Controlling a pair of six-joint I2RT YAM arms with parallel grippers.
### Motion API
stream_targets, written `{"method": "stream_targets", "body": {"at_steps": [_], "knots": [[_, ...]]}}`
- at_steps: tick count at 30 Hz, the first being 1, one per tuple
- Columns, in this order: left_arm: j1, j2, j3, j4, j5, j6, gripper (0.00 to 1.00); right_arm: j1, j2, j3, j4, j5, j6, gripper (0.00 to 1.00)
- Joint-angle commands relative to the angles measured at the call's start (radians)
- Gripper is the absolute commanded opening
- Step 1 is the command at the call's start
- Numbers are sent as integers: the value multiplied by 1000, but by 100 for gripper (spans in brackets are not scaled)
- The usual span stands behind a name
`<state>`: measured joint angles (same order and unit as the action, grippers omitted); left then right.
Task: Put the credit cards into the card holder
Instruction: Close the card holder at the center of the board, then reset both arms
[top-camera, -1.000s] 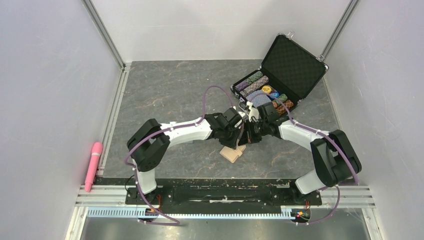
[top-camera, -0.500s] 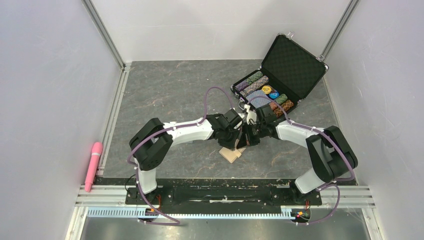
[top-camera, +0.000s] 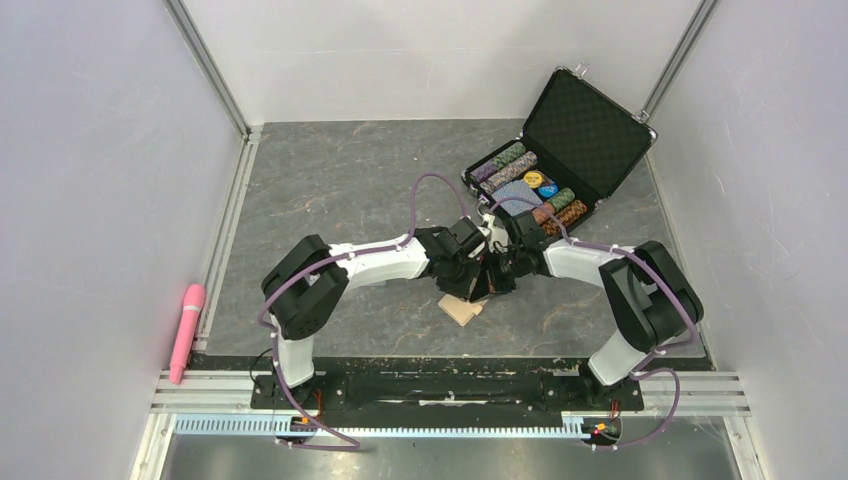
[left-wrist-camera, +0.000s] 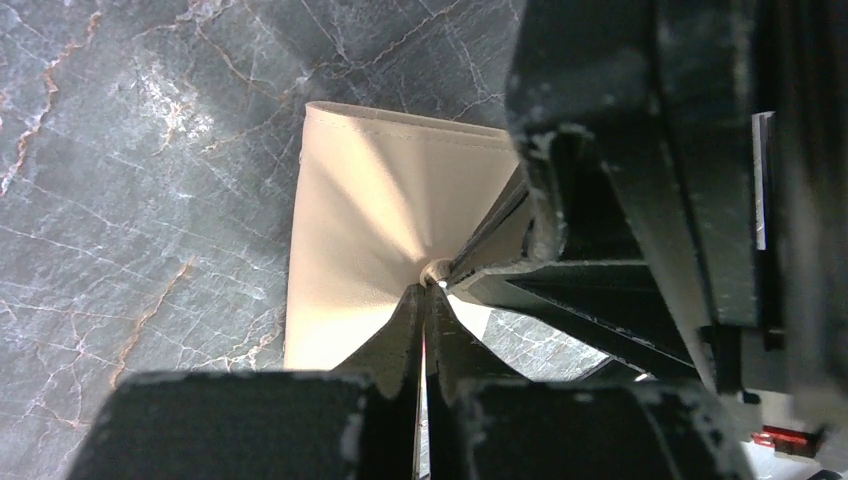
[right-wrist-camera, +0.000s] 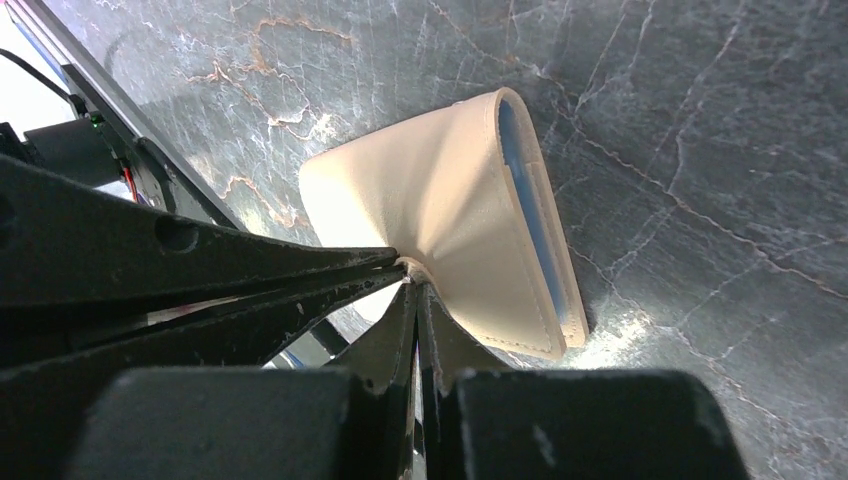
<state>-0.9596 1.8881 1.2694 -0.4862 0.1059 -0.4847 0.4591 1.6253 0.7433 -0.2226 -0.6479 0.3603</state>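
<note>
**A:** Two arms over one grey marbled table (top-camera: 340, 190), is that the whole scene?

**B:** Mostly. The left arm (top-camera: 370, 262) and the right arm (top-camera: 590, 262) both reach inward and meet around the middle of the table. At the far right stands a black poker-chip case (top-camera: 585, 125) with its lid up. Rows of chips (top-camera: 512, 160) and a blue-patterned deck (top-camera: 515, 195) lie inside.

**A:** And on the left?

**B:** A pink stick-shaped object (top-camera: 187, 330) lies beside the metal rail (top-camera: 225, 240) at the table's left edge, well apart from everything else.

**A:** Where is the card holder?

**B:** The card holder (top-camera: 460, 310) is near the middle of the table, toward the near edge, right under the two wrists. It is tan and partly open. The right wrist view shows light blue lining (right-wrist-camera: 525, 200) between its two leaves.

**A:** What are the grippers doing?

**B:** The left gripper (left-wrist-camera: 425, 295) has its fingers pressed together on a pinch of the tan leather, which puckers in creases toward that spot. The right gripper (right-wrist-camera: 415, 285) is clamped on the same pucker from the opposite side. The two sets of fingertips touch or very nearly touch.

**A:** Anything smaller?

**B:** A small shiny round bit (left-wrist-camera: 435, 270) sits right at the pinch. Whether it is the snap, I cannot tell.
</note>
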Motion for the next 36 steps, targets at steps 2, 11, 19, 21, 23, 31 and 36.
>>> {"method": "stream_targets", "body": {"at_steps": [2, 11, 19, 21, 23, 31, 36], "knots": [[1, 35, 13, 23, 8, 25, 2, 43, 74, 35, -51, 133, -9, 0], [4, 13, -1, 41, 17, 15, 3, 62, 61, 63, -137, 229, -48, 0], [64, -199, -44, 194, 82, -37, 49, 53, -122, 182, -139, 274, -56, 12], [107, -255, -80, 276, 147, -80, 58, 41, -163, 194, -134, 300, -49, 24], [150, -307, -120, 360, 204, -130, 96, 21, -200, 195, -127, 320, -40, 40], [343, -483, -287, 563, 278, -313, 100, -171, -367, 61, -13, 273, 64, 94], [494, -563, -406, 655, 295, -411, 100, -274, -433, -21, 39, 239, 114, 98]]}}
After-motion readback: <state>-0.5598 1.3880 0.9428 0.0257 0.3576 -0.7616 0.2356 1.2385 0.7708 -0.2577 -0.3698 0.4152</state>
